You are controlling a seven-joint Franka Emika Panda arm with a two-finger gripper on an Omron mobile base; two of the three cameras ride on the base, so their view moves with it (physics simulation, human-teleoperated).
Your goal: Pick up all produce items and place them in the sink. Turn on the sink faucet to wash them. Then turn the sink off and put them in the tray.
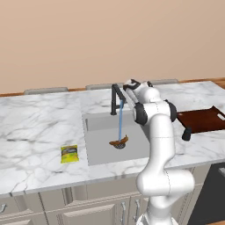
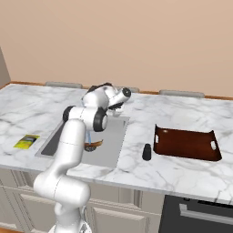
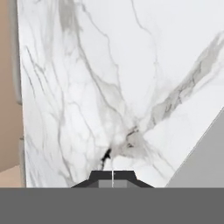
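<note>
- Pincer (image 3: 113, 178): the two dark tips meet with no gap between them and nothing clamped; in the hand view they point at bare white marble, with a grey slanted area at the lower right, probably the sink edge, though this is a judgement.
- In the left base view the pincer (image 1: 126, 88) sits at the end of the white arm, just beside the top of the sink faucet (image 1: 116, 99), on the faucet's right. Whether it touches the small side lever cannot be told; the lever is too small to make out.
- A blue stream of water (image 1: 120, 123) falls from the spout into the sink (image 1: 99, 149), so the tap is judged to be running and the wash step to be in hand.
- The banana (image 1: 119, 141) lies on the basin floor at the drain, below and in front of the pincer, its long axis running roughly left to right across the basin, directly under the stream.
- In the right base view the arm covers most of the faucet and part of the banana (image 2: 92, 145).
- The tray (image 2: 186, 143) rests on the surface (image 2: 136, 113) to the right of the sink, well apart from the banana; a small dark upright object (image 2: 146, 152) stands between them, its nature unclear.
- A yellow snack packet (image 1: 69, 154) lies left of the sink.
</note>
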